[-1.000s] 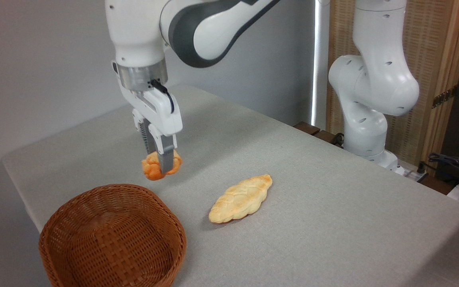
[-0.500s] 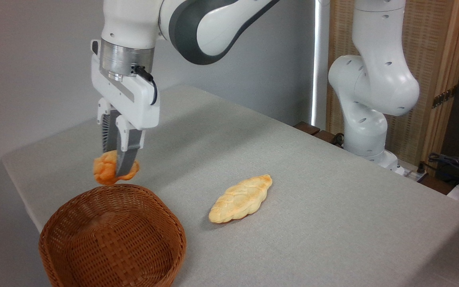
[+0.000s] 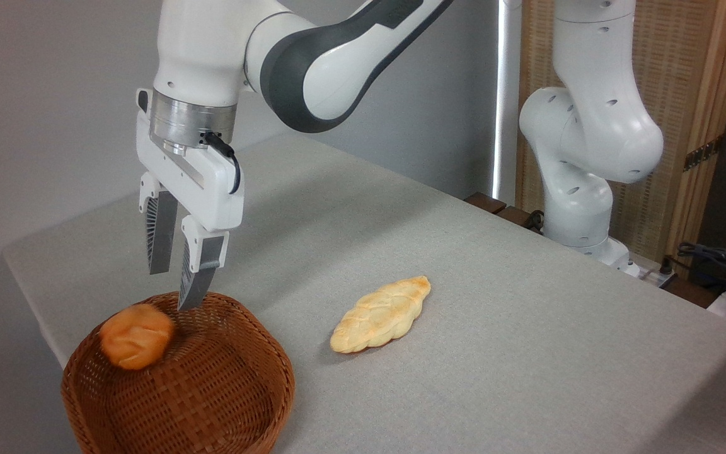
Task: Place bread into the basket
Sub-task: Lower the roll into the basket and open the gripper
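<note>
Now the gripper (image 3: 175,287) is seen hanging above the far rim of the basket (image 3: 243,403), its two fingers spread apart with nothing held between them. One dark ribbed finger (image 3: 160,236) is on the left and the other (image 3: 198,277) on the right, both pointed downward, the right one reaching lower in the picture so that its tip is seen just over the wicker edge.

The bread (image 3: 136,335) is found below and to the left of the fingertips, apart from them, inside the outline of the basket at its far left side. It is blurred, so whether it is touching the weave or is in the air cannot be told. Its shape is nearly round, a little wider than tall; a slight long axis runs left to right, tilted up toward the right. No ridged top can be made out through the blur, and which way the top faces cannot be told.

One basket is counted, at the near left corner of the table (image 3: 527,315), cut off by the lower edge of the picture. One round bun is counted. One longer braided loaf (image 3: 380,314) is laid flat on the table to the right of the basket, well apart from it, its long axis running from near left to far right. One white arm (image 3: 590,139) is seen rising from its base at the far right.
</note>
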Robot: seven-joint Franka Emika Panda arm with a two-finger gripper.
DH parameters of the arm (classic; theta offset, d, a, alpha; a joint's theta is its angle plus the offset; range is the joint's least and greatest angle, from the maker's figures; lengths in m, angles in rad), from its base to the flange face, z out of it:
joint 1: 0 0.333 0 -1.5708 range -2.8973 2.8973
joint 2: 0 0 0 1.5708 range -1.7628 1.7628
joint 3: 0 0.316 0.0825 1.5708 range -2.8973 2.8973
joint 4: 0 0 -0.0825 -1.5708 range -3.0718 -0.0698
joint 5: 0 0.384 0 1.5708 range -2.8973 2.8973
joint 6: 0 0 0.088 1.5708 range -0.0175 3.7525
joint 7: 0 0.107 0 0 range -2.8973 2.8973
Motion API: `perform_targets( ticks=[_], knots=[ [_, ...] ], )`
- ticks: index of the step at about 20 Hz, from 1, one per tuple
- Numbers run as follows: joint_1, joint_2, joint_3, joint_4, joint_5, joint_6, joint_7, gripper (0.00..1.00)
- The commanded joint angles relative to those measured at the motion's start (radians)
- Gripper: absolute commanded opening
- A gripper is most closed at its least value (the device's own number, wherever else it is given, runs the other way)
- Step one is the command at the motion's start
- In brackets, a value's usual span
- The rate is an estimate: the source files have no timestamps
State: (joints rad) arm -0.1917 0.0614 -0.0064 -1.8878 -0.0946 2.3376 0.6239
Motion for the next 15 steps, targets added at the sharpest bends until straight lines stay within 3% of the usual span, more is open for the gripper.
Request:
perform_targets(
  ticks=[1, 3, 10, 13, 15],
  knots=[
    [-0.006, 0.005, 0.003, 0.007, -0.002, 0.006, -0.001, 1.00],
    [-0.006, -0.011, 0.008, 0.007, 0.001, -0.007, -0.004, 1.00],
    [-0.002, -0.078, 0.019, 0.009, 0.013, -0.340, -0.001, 1.00],
    [-0.002, -0.100, 0.020, 0.009, 0.082, -0.412, -0.004, 1.00],
    [-0.002, -0.107, 0.026, 0.007, 0.082, -0.429, -0.019, 1.00]
  ],
)
